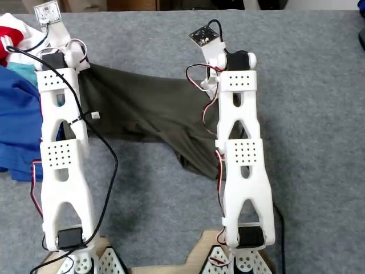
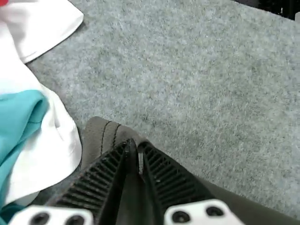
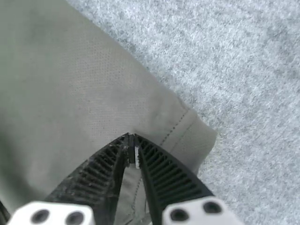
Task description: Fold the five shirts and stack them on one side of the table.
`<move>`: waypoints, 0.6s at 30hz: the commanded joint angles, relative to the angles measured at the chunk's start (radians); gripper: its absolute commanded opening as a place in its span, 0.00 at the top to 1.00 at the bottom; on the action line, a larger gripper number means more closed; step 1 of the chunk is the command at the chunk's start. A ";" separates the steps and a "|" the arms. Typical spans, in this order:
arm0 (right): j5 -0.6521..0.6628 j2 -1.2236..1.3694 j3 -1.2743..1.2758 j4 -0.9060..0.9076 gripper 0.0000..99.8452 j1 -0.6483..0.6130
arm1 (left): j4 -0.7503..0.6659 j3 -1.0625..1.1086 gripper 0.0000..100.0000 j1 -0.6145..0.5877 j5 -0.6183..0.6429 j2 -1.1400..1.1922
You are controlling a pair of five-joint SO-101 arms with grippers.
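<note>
Right wrist view: right hand (image 3: pixel 132 151) pinches olive shirt (image 3: pixel 70 93) hem.

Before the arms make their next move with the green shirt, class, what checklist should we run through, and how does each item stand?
1. Left tool shut on the green shirt: ok, it pinches a corner.
2. Right tool shut on the green shirt: ok, beside a stitched hem.
3. Green shirt lying flat: not ok, it is creased, with a flap bunched between the arms.
4. Bare table beyond the green shirt: ok.
5. Pile of other shirts apart from the green shirt: cannot tell; white cloth lies right beside the pinched corner.
</note>
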 commanded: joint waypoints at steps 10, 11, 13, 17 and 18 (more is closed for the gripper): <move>0.009 -0.012 -0.016 -0.006 0.99 -0.005 | 0.341 -0.060 0.77 -0.005 -0.060 -0.024; 0.009 -0.013 -0.019 0.002 0.99 0.001 | 0.374 -0.061 0.77 -0.005 -0.086 -0.024; 0.009 -0.022 -0.050 0.031 0.97 0.005 | 0.434 -0.086 0.77 -0.005 -0.121 -0.025; 0.009 -0.124 -0.038 0.064 0.95 0.022 | 0.562 -0.207 0.77 -0.005 -0.186 -0.025; 0.008 -0.160 -0.019 0.064 0.95 0.031 | 0.560 -0.203 0.77 -0.008 -0.187 -0.035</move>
